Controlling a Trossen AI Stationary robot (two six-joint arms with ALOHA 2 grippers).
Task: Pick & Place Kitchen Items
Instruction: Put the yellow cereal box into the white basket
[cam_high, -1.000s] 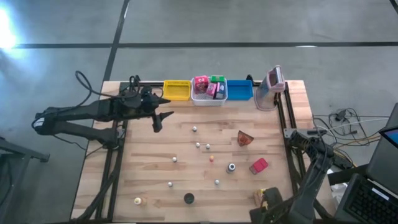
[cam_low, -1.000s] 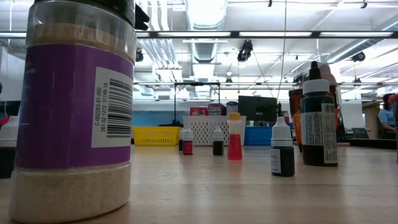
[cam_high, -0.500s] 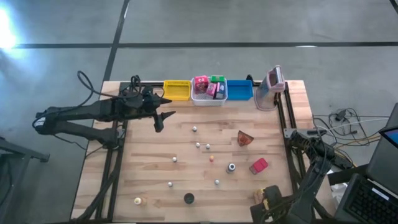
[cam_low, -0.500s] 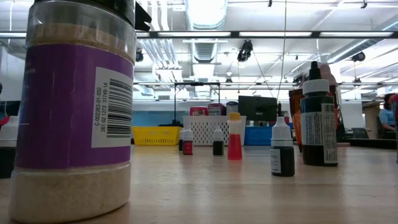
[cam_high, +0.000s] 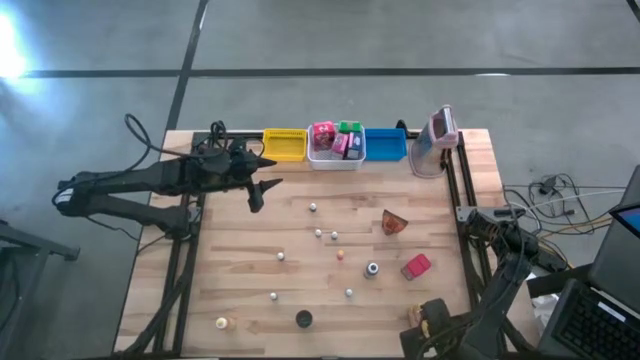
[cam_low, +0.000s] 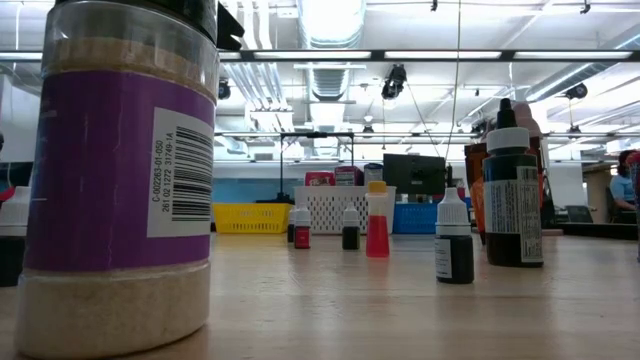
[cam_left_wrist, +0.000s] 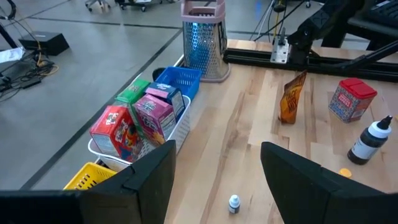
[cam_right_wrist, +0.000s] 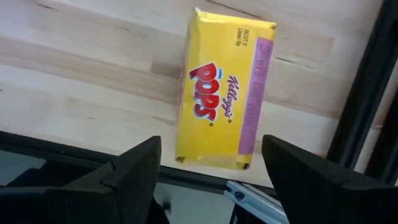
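My right pincer (cam_right_wrist: 208, 180) hangs with fingers spread wide over the yellow Corn Pops box (cam_right_wrist: 224, 90), gripping nothing; the box lies flat at the counter's (cam_high: 240, 270) near right corner. My left pincer (cam_left_wrist: 214, 180), likewise wide open and empty, hovers at the far left, just beside the yellow bin.

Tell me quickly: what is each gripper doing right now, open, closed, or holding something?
Left gripper: open, empty, near the bins.
Right gripper: open, holding nothing, hovering over the yellow box at the table's edge.
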